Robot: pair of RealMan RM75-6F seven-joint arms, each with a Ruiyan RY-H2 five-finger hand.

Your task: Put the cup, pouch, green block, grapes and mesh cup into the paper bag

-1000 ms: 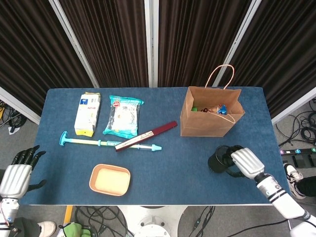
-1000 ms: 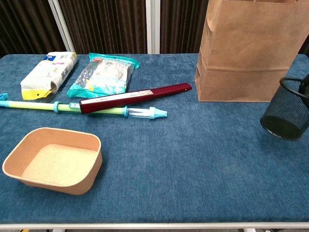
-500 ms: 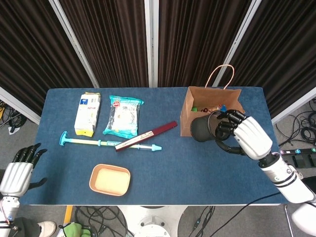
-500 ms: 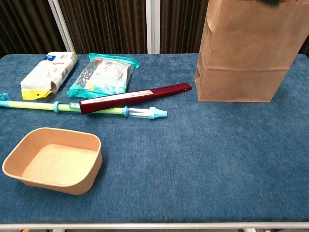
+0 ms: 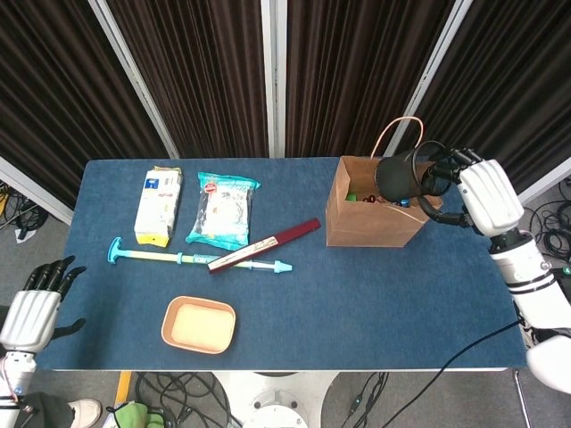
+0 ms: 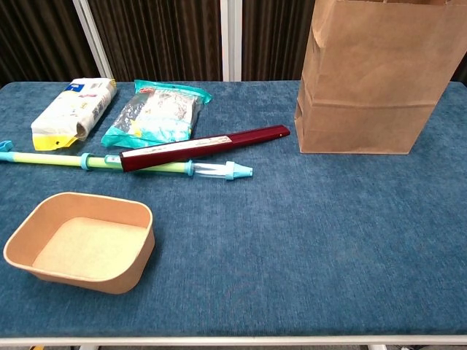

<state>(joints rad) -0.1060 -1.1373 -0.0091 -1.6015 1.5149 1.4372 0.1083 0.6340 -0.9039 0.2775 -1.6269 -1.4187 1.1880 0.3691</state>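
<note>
Up at the paper bag (image 5: 375, 214) now: the right hand (image 5: 477, 192) holds the black mesh cup (image 5: 399, 176) in the air over the bag's open top, fingers wrapped around the cup's rim end. The cup lies tipped on its side, long axis running roughly left to right across the head view, its closed base pointing toward the table's left and its open mouth toward the hand. It hangs over the right half of the opening, just below the bag's pink handle (image 5: 397, 134). Inside the bag, a bit of green and something blue and orange show beside the cup; what they are I cannot tell.

Over at the near left corner, the left hand (image 5: 31, 308) sits off the table edge, holding nothing, dark fingers fanned apart.

On the blue table (image 5: 357, 303): a white and yellow packet (image 5: 158, 206), a teal snack pouch (image 5: 223, 209) beside it, a dark red stick (image 5: 265, 244) lying diagonally across a green and blue syringe-like tool (image 5: 198, 259), and a tan tray (image 5: 198, 325) near the front edge. The chest view shows the bag's brown front but neither hand.
</note>
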